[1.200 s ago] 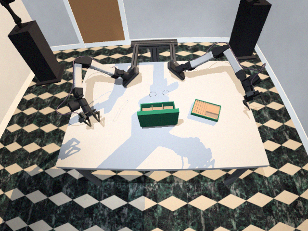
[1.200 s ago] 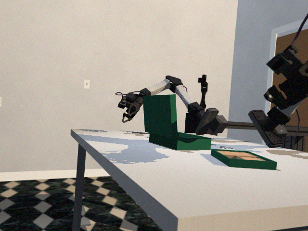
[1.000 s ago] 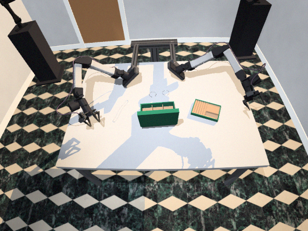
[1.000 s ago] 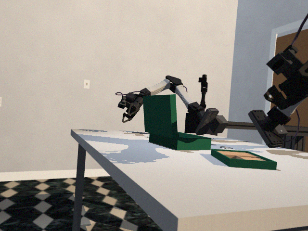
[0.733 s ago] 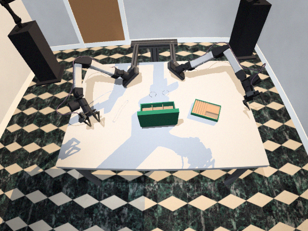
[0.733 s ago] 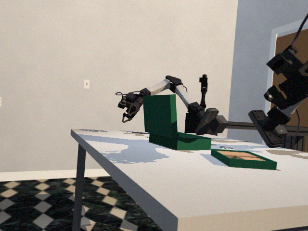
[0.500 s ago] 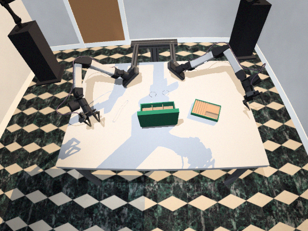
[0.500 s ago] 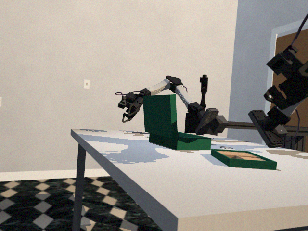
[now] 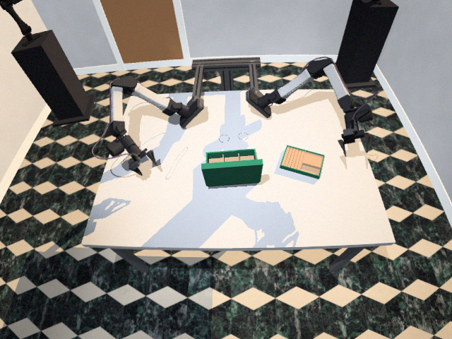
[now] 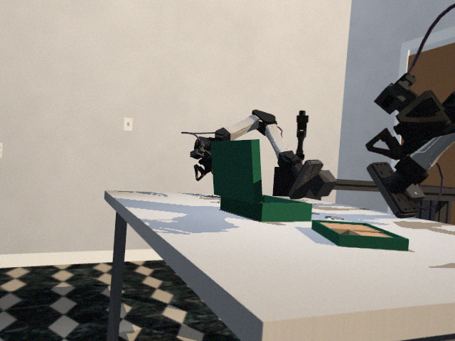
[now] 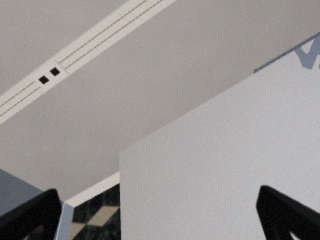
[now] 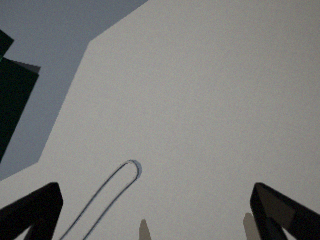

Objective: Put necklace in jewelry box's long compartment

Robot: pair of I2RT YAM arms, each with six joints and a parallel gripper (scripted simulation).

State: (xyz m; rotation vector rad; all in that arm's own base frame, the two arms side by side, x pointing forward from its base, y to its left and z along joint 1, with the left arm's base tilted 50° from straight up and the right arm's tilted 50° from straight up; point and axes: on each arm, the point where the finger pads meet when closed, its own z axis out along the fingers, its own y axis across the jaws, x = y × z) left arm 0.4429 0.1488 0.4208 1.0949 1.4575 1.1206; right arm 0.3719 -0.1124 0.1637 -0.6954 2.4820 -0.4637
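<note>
Plainly, the left gripper [image 9: 354, 148] [image 10: 382, 131] [image 11: 158, 197] and right gripper [image 9: 150, 170] [image 10: 198, 175] [image 12: 156, 192] gaped wide; the necklace [image 9: 186, 147] [image 12: 101, 190] lay on a pale table [image 9: 328, 219] [image 10: 275, 264] [image 11: 215, 165] [image 12: 200, 100] above diamond-patterned flooring [image 9: 233, 313] [image 10: 62, 304] [image 11: 102, 217].
</note>
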